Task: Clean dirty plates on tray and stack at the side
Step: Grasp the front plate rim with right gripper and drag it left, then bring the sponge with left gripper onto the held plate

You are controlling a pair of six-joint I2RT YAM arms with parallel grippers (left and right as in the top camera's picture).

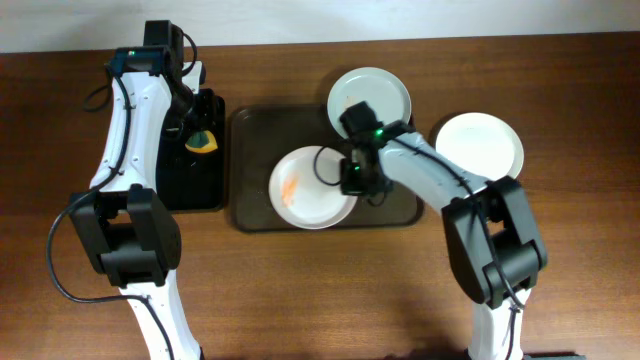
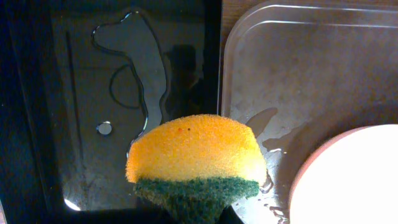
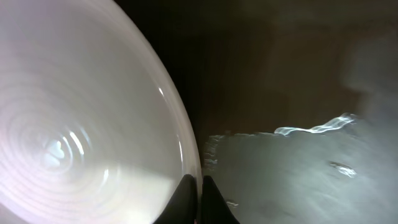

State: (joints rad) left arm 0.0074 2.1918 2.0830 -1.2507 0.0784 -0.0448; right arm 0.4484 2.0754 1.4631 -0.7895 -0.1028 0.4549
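Observation:
A white plate with an orange smear (image 1: 305,188) lies on the dark brown tray (image 1: 255,135). My right gripper (image 1: 352,178) is shut on that plate's right rim (image 3: 194,168). A second plate with a small orange mark (image 1: 372,92) rests over the tray's back right corner. A plain white plate (image 1: 480,143) lies on the table to the right. My left gripper (image 1: 200,135) is shut on a yellow and green sponge (image 2: 196,162) above the black tray (image 2: 93,93). The brown tray (image 2: 292,81) and a plate's edge (image 2: 348,180) show at the right of the left wrist view.
The smaller black tray (image 1: 190,190) stands left of the brown tray and holds a film of water (image 2: 140,62). Wet streaks lie on the brown tray's floor (image 3: 298,168). Wooden table (image 1: 330,290) surrounds both trays.

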